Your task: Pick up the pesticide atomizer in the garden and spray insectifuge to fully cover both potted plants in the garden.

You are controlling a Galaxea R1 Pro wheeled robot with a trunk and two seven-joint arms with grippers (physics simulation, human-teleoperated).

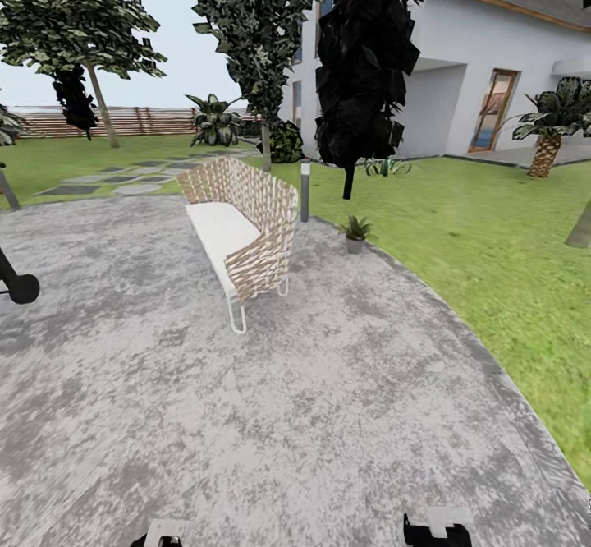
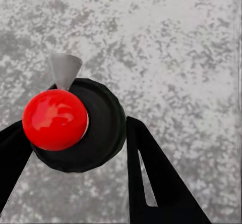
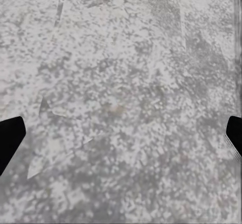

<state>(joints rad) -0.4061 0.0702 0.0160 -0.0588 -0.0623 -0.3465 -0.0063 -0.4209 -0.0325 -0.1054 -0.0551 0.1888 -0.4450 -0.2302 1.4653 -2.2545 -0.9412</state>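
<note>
The pesticide atomizer is seen from above in the left wrist view: a round dark body, a glossy red top and a small grey nozzle. My left gripper is shut on it, a black finger pressing each side, above the mottled patio. My right gripper is open over bare paving, with nothing between its fingers. One potted plant, a small green rosette in a grey pot, stands at the patio's right edge beyond the bench. The second potted plant is out of view.
A wicker bench with a white cushion stands mid-patio, with a grey bollard lamp behind it. Lawn curves around the right of the patio. Trees, a white house and a wooden fence lie beyond. A black stand is at the left edge.
</note>
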